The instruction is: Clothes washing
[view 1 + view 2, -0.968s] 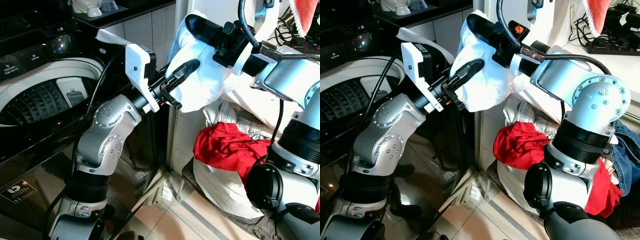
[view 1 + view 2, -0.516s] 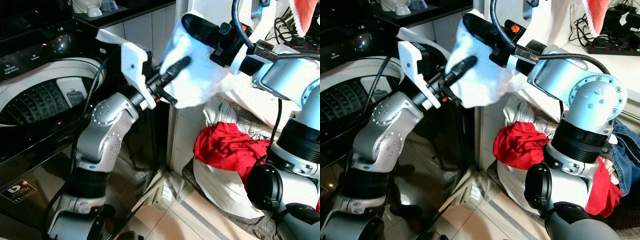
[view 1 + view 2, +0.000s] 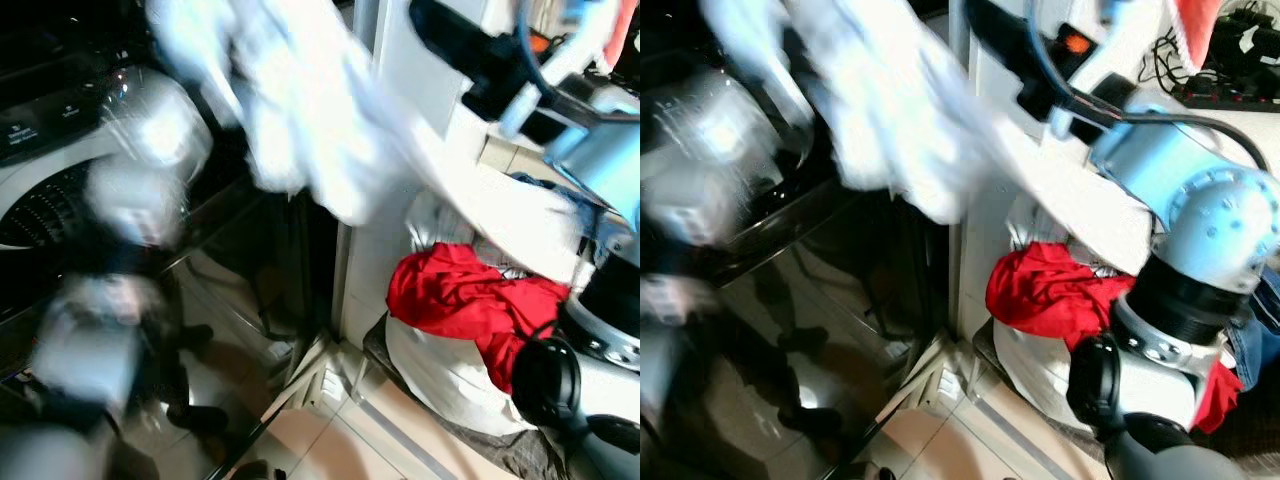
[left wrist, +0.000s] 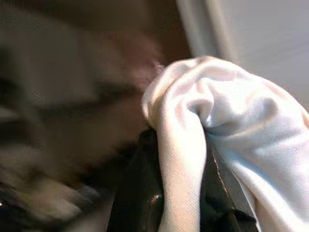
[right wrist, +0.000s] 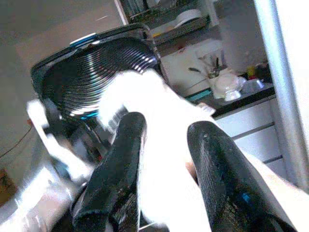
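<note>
Since the earlier frame the white garment (image 3: 300,110) has swung from frame center toward upper left, over the washing machine (image 3: 60,190); left arm now motion-blurred. Lower right, near: red cloth (image 3: 460,295) on the laundry pile (image 3: 440,375). Left gripper (image 4: 169,193) pinches the white garment between its black fingers. Right gripper (image 5: 164,159), upper right, has fingers spread apart with nothing between them.

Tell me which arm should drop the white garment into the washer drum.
Left, probably. The left gripper holds the white garment nearest the washer drum; the right gripper is open and clear of the cloth.
</note>
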Tool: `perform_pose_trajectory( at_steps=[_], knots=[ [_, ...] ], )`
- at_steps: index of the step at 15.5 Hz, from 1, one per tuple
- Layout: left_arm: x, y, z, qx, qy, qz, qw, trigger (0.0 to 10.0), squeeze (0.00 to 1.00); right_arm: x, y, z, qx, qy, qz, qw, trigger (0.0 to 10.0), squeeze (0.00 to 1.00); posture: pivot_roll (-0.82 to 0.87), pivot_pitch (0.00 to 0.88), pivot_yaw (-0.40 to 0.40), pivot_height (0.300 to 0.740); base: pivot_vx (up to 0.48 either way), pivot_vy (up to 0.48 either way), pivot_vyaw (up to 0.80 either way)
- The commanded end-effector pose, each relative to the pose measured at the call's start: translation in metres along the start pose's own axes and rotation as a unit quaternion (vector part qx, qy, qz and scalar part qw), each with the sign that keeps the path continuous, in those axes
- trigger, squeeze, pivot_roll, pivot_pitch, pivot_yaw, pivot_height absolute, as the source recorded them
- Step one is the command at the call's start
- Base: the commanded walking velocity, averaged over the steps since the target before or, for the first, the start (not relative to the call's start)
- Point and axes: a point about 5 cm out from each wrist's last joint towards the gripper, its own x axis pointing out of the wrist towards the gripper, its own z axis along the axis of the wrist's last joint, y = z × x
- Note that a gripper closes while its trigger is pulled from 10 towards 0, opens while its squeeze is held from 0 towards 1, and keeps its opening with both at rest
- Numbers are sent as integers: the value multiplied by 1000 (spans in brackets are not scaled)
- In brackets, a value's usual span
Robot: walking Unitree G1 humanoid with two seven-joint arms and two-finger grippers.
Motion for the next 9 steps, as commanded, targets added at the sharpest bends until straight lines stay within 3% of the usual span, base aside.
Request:
perform_pose_trajectory(
  at_steps=[1,2,3,4,5,6,8,9],
  knots=[
    [12,33,28,69,-39,80,994,0,0,-3,9,2,-17,-9,24,1000,10000,0,41,0,8,740,0,0,0],
    [17,48,43,121,-52,117,984,0,0,-4,10,1,-19,-8,25,999,10000,0,38,0,11,740,0,0,0],
    [20,77,77,254,-76,201,943,0,0,-6,9,-1,-26,-6,18,999,10000,0,30,0,23,740,0,0,0],
    [18,98,101,340,-86,253,902,0,0,-7,8,-4,-32,-3,11,999,10000,0,26,0,28,740,0,0,0],
    [18,102,104,366,-80,255,892,0,0,-8,8,-5,-34,-1,10,999,10000,0,25,0,29,740,0,0,0],
    [20,102,95,389,-52,239,888,0,0,-9,9,-9,-39,5,9,999,10000,0,24,0,30,740,0,0,0],
    [19,88,47,419,19,187,888,0,0,-11,11,-21,-51,25,6,998,10000,0,24,0,30,740,0,0,0],
    [16,80,20,400,65,162,900,0,0,-11,12,-27,-51,36,6,998,10000,0,27,0,25,740,0,0,0]
  ],
)
